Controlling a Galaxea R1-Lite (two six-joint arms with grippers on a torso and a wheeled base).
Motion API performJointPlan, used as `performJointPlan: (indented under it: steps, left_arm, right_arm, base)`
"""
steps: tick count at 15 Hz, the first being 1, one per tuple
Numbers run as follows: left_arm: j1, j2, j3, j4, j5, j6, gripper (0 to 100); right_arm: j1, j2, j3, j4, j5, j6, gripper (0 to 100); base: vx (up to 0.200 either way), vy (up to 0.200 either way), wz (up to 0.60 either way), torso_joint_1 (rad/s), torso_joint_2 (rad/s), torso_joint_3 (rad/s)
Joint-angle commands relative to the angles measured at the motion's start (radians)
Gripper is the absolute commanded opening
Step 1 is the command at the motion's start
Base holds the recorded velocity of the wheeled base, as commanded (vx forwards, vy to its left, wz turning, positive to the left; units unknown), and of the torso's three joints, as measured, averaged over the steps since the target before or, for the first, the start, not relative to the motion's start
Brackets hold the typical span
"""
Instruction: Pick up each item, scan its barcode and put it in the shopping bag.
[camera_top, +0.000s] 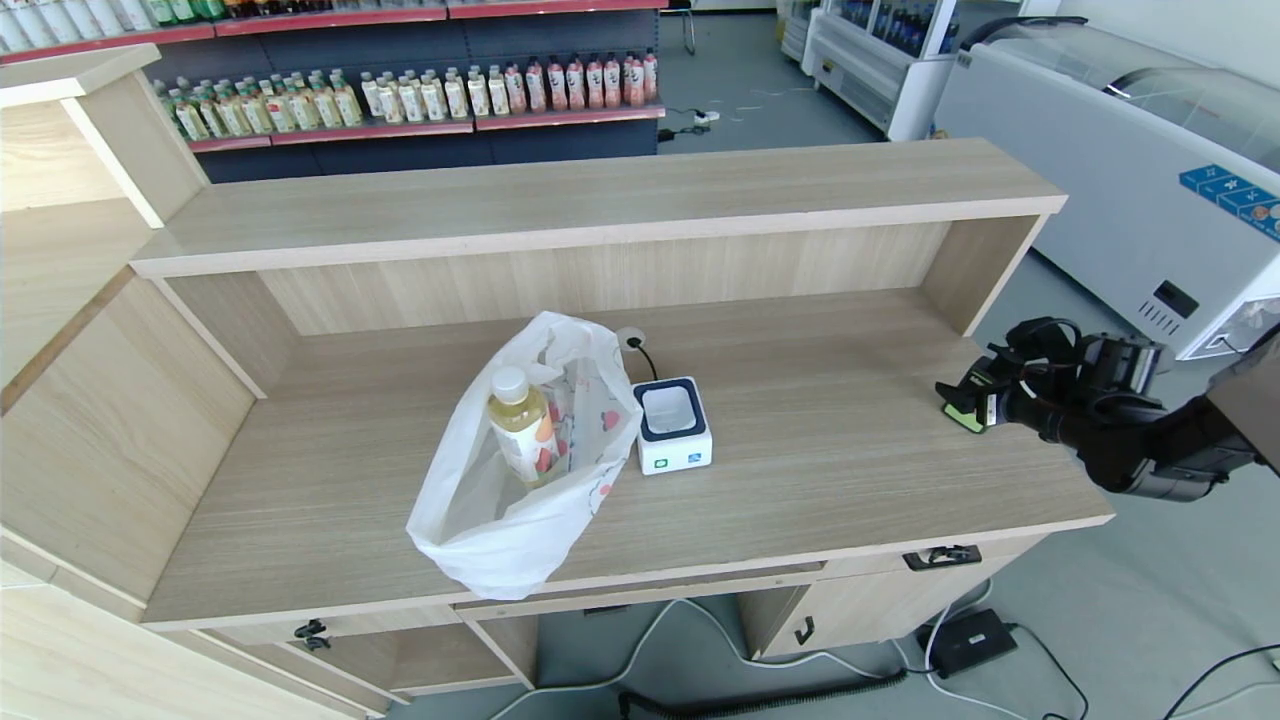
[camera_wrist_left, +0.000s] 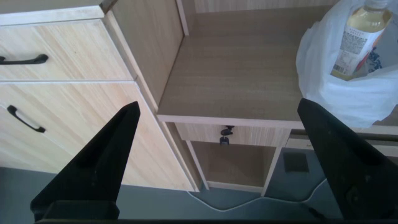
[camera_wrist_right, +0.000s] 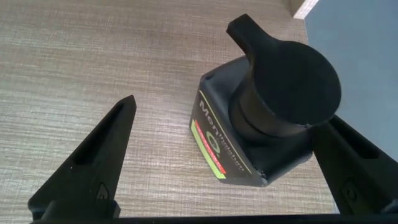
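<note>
Black container (camera_wrist_right: 255, 124) sits on the counter (camera_top: 850, 450), far R end, close to the edge, and it's right betw. the fingers of the R gripper (camera_wrist_right: 227, 109). Fingers are spread wide, one each side. The R one is right up against it, w/ a gap only on the L flank. The gripper comes in from off the counter's R side.

Container's round black cap, w/ a small tab, faces the wrist cam. Squarish body sits below the cap, w/ a green-and-red label strip down one face. Long axis looks roughly vertical, base on the wood, cap up. In the head view it's too small to confirm that stance.

Moving out along the wood, next is the scanner (camera_top: 672, 425): white box, dark-blue rim, window facing up. It's approx mid-counter, well apart from the container. A black cable (camera_top: 648, 358) runs from behind it to a hole in the counter.

Just beside the scanner, on its L, is the shopping bag (camera_top: 500, 530). It's white plastic, mouth gaping, slumped toward the front edge. Inside is a bottle (camera_top: 520, 425) of pale yellow drink w/ a white cap. Cap is up and the bottle leans a little, so its long axis is near vertical.

L gripper (camera_wrist_left: 219, 106) hangs off the counter's L front corner, in front of the drawers (camera_wrist_left: 62, 74), fingers wide apart.

Behind the counter is a shelf (camera_top: 400, 130) lined w/ bottled drinks.
</note>
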Motion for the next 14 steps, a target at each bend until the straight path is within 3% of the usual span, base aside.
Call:
performJointPlan:
  steps: [1,6,7,12,14]
  left_arm:
    - [-0.002,0.0,0.0,0.0,0.0,0.0,100]
    - [0.0,0.0,0.0,0.0,0.0,0.0,100]
    - [0.0,0.0,0.0,0.0,0.0,0.0,100]
    - [0.0,0.0,0.0,0.0,0.0,0.0,100]
    - [0.0,0.0,0.0,0.0,0.0,0.0,100]
  right_arm:
    - [0.0,0.008,-0.012,0.0,0.0,-0.001,100]
    - [0.005,0.023,-0.02,0.0,0.0,-0.002,100]
    - [0.006,0.025,-0.021,0.0,0.0,-0.002,0]
    - [0.014,0.019,-0.02,-0.01,-0.014,-0.016,0]
    - [0.012,0.003,-0.014,-0.02,-0.074,-0.035,0]
  base:
    - [0.0,0.0,0.0,0.0,0.0,0.0]
    - [0.0,0.0,0.0,0.0,0.0,0.0]
    - [0.0,0.0,0.0,0.0,0.0,0.0]
    - [0.0,0.0,0.0,0.0,0.0,0.0]
    - [0.0,0.0,0.0,0.0,0.0,0.0]
